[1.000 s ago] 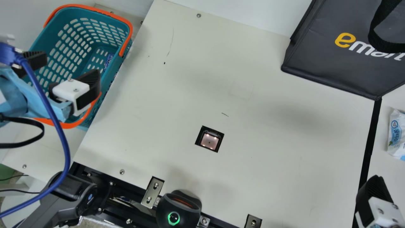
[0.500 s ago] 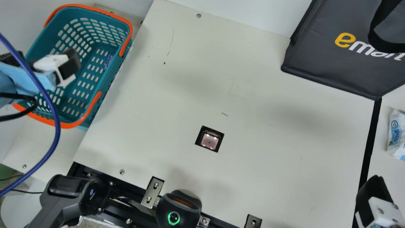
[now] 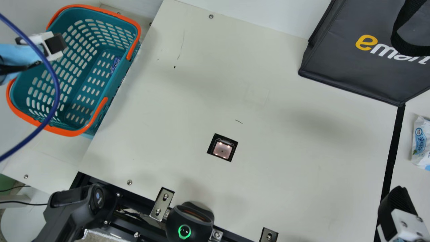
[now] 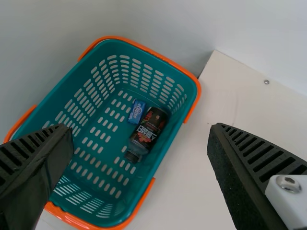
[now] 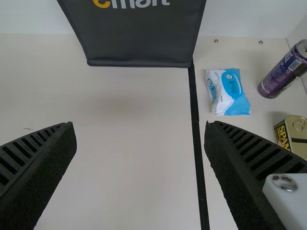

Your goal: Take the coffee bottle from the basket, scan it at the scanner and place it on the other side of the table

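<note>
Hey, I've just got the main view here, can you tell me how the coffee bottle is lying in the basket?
Observer: The coffee bottle lies on its side on the basket's floor, beside a small blue pack.
Operator: Okay, and is my left gripper open or shut?
Observer: Open, with nothing held in it.
Operator: What's near the white and blue packet on the right?
Observer: A purple can and a gold-coloured tin.

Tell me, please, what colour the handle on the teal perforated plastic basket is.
The handle is orange; it shows best in the left wrist view.
</note>
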